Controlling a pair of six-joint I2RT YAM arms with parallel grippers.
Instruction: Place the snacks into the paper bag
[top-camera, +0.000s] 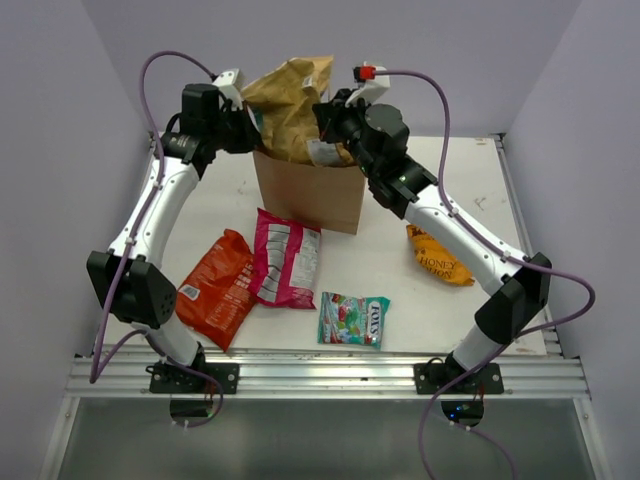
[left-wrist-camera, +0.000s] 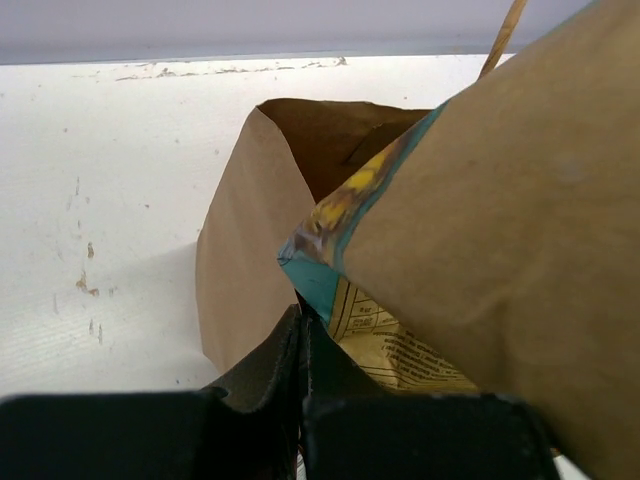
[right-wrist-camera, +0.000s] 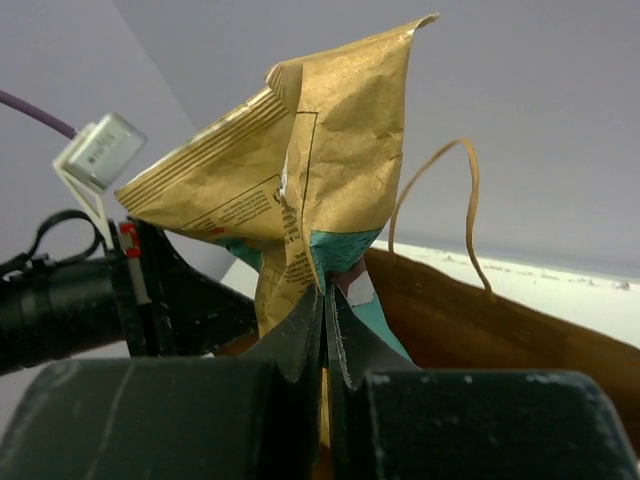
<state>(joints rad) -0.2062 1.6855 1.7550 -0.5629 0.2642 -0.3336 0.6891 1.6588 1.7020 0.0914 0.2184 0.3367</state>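
Observation:
The brown paper bag (top-camera: 310, 195) stands upright at the back middle of the table. My left gripper (top-camera: 250, 135) is shut at the bag's left rim (left-wrist-camera: 240, 250) and appears to pinch it. My right gripper (top-camera: 327, 132) is shut on the right side of the tan kraft pouch (top-camera: 290, 100), holding it upright in the bag's mouth. The pouch (right-wrist-camera: 340, 150) rises above my right fingers, and the bag wall (right-wrist-camera: 480, 320) shows behind. The red-orange bag (top-camera: 218, 288), magenta bag (top-camera: 285, 258), teal candy packet (top-camera: 354, 320) and orange-yellow bag (top-camera: 440, 255) lie on the table.
A looped bag handle (right-wrist-camera: 470, 200) stands up beside the pouch. Grey walls close in the table on the left, back and right. A metal rail (top-camera: 320, 375) runs along the near edge by the arm bases.

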